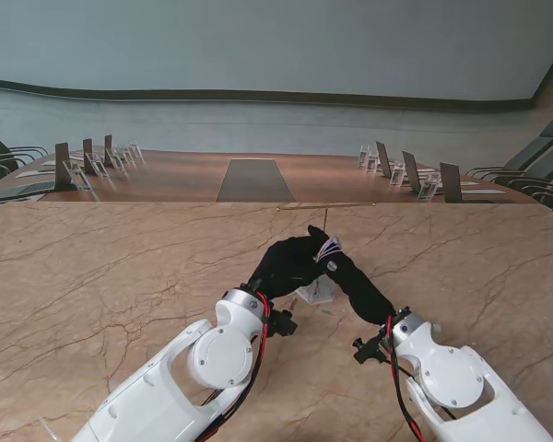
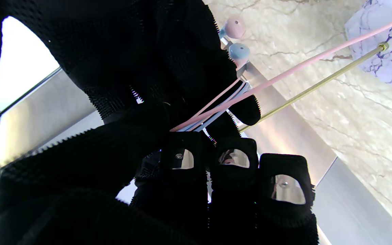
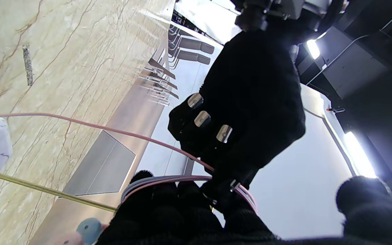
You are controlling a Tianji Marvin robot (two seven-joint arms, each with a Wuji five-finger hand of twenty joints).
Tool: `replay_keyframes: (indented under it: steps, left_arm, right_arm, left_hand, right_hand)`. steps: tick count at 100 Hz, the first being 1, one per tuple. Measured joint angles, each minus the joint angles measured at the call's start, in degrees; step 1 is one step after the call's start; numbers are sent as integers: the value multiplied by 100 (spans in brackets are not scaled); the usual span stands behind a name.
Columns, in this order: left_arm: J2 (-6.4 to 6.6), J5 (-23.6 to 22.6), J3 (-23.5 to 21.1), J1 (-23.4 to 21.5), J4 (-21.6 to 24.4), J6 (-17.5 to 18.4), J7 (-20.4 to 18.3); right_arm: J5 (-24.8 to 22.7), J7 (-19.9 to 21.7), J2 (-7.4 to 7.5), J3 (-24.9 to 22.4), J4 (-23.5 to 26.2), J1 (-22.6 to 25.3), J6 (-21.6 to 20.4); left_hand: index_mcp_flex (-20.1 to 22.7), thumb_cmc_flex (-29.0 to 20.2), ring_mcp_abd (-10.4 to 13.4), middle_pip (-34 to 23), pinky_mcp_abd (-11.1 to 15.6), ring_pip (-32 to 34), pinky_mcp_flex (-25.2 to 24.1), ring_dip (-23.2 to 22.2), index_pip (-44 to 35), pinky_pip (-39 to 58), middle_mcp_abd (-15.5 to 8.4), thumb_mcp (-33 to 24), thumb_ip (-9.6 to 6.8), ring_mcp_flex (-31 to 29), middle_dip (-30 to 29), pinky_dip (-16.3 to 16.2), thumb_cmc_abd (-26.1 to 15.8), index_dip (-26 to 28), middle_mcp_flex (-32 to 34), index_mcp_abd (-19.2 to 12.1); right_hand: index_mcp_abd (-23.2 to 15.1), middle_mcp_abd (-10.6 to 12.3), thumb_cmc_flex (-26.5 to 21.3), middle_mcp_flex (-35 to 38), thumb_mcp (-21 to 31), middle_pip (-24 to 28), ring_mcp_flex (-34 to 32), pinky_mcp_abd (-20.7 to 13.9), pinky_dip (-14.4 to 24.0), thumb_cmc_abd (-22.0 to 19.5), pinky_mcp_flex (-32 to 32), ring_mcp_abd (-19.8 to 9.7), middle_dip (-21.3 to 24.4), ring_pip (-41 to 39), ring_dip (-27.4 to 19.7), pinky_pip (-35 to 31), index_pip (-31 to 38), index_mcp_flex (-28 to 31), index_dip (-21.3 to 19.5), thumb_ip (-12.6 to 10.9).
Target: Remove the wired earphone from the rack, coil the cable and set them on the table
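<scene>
Centre of the stand view, left to right: left robot hand (image 1: 286, 265) meets right robot hand (image 1: 352, 276) above the tabletop (image 1: 92, 276), w/ the rack (image 1: 315, 293) base just under them. Left robot hand is pinched on the pink cable (image 2: 284, 73); right robot hand has loops of it wound over its fingers (image 3: 155, 194), so both are grasping the earphone. Earbuds (image 2: 237, 39) hang by the right fingers, one strand running off toward the rack base. Cable looks light, limp, springy, so loops prob. slip unless pinched where strands cross; avoid tugging at the buds, the thin wire there seems fragile.
</scene>
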State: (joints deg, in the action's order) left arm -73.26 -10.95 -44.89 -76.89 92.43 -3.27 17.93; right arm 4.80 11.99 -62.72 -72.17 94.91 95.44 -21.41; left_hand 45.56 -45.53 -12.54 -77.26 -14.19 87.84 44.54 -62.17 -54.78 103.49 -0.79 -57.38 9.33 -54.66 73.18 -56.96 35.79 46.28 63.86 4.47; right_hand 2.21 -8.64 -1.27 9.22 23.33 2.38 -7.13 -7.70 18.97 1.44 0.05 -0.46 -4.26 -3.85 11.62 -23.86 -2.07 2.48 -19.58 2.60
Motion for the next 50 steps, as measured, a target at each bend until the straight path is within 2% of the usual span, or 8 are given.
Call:
replay_keyframes:
  steps: [10,24,29,39,50]
  left_arm:
    - [-38,79,-4,-25,-19,-62,48]
    - [-64,71,-1,-41,-104,-116,71]
    - [-59,69,-2,-41,-123,-119,24]
    - [-47,87,-10,-38,-176,-123,-45]
    - [-46,107,3,-27,-233,-119,-18]
  right_arm:
    - [-20,-153,-40,84,-63,-1,-49]
    - [-99,-184,-67,116,-117,-2,-60]
    - [-100,-196,-67,133,-132,-2,-61]
    - [-99,-245,-65,183,-173,-10,-81]
    - [-143,-328,-61,262,-228,-54,-102]
  left_hand:
    - [41,3,-23,-32,-9,0,9,0,0,0,45,-98,7,1,1,0,84,12,0,40]
    - [91,66,-49,-60,-34,-6,10,0,0,0,46,-206,10,1,1,0,132,-9,2,30]
    - [91,66,-74,-60,-48,-21,-29,0,-4,-17,49,-194,11,37,1,-7,133,-191,2,28]
    - [91,27,-91,-60,-55,-74,-132,-9,-7,-61,51,-10,14,115,1,-79,98,-579,1,-75]
    - [94,-119,-94,-16,-56,-133,-235,-70,-52,-116,51,366,14,182,0,-163,10,-989,-163,-137]
  right_hand:
    - [24,58,-2,-54,11,-233,116,-26,-1,0,-88,-39,127,202,-9,54,0,0,50,0]
    - [390,58,-4,-136,46,-423,167,-26,-3,0,-148,-42,316,350,-86,59,86,0,34,0]
    - [494,50,-4,-162,46,-425,167,-26,-3,0,-149,-42,347,392,-115,60,139,0,3,0]
    - [708,-24,-4,-207,109,-438,166,-24,-4,0,-151,-42,400,403,-305,60,539,-91,410,0]
    - [812,-87,-6,-223,111,-480,166,-22,-4,0,-152,-34,402,406,-382,60,675,-141,416,0]
